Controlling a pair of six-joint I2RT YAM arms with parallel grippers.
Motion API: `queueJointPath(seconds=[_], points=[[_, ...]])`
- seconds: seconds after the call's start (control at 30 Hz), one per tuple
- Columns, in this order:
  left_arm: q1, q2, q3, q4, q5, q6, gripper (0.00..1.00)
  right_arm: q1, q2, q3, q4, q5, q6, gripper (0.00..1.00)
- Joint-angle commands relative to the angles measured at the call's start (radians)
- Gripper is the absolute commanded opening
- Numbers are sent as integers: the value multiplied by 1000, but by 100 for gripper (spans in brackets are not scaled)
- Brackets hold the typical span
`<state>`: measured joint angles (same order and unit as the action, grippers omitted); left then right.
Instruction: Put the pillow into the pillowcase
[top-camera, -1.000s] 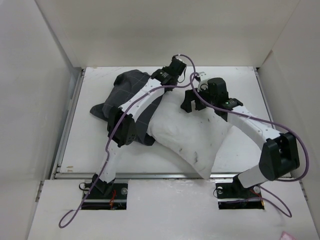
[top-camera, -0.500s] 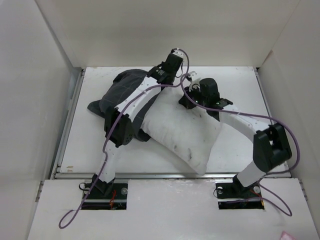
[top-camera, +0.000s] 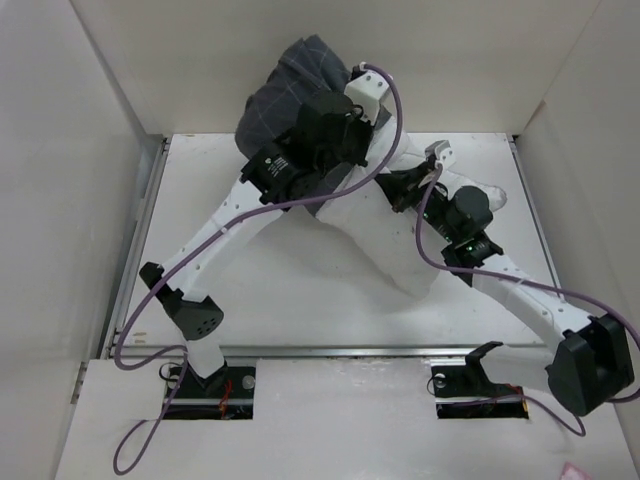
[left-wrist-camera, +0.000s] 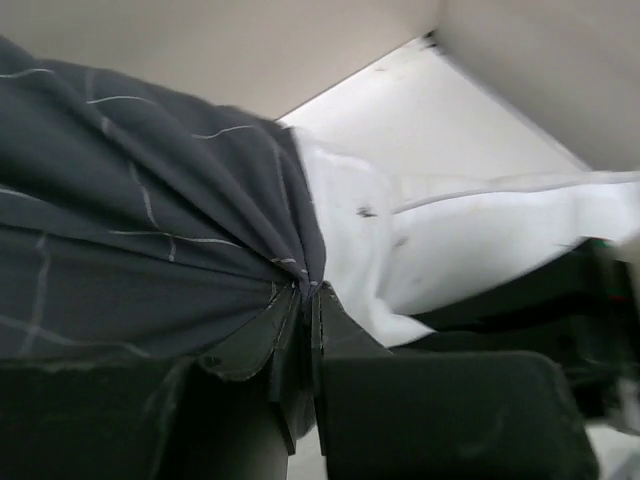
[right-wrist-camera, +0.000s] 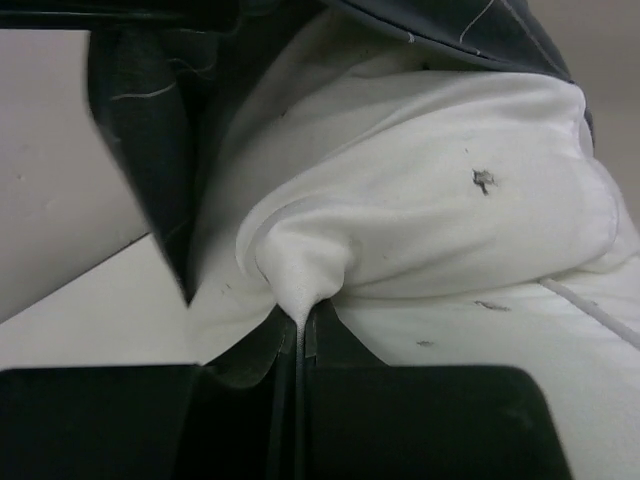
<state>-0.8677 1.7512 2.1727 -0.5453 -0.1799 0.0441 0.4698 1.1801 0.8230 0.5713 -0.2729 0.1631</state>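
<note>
The dark grey grid-patterned pillowcase (top-camera: 285, 85) hangs bunched high over the back of the table. My left gripper (left-wrist-camera: 308, 296) is shut on a gathered fold of it. The off-white speckled pillow (top-camera: 375, 245) lies below on the table, and its upper end runs under the hanging pillowcase (right-wrist-camera: 135, 130). My right gripper (right-wrist-camera: 300, 328) is shut on a pinched fold of the pillow (right-wrist-camera: 430, 200) near that upper end. In the top view the right gripper (top-camera: 398, 190) sits just right of the left wrist. The pillowcase's opening is hidden.
White walls close in the table (top-camera: 200, 230) on the left, back and right. A metal rail (top-camera: 330, 350) runs along the front edge. The left arm's elbow (top-camera: 190, 312) hangs low at front left; the right arm's elbow (top-camera: 590, 365) is at front right.
The right gripper has closed on the pillow. The left arm has swung up and back, lifting the pillowcase off the table. The pillow has shifted back and right.
</note>
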Motion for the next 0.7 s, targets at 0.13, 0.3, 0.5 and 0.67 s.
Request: queueJointPath(seconds=[0.13,0.3,0.5,0.67], points=[[-59,53,-40,44,431,-98,0,13,154,35,327,-115,84,0],[-59,119,-26,7,461,-139,0,26,116,-8,459,-78,111,0],[-59,149,-85,31,364,-165,0,26,75,-85,634,-176,217,0],[18,191,-36,71,411,-239,0,26,49,-163,743,-265,291,0]])
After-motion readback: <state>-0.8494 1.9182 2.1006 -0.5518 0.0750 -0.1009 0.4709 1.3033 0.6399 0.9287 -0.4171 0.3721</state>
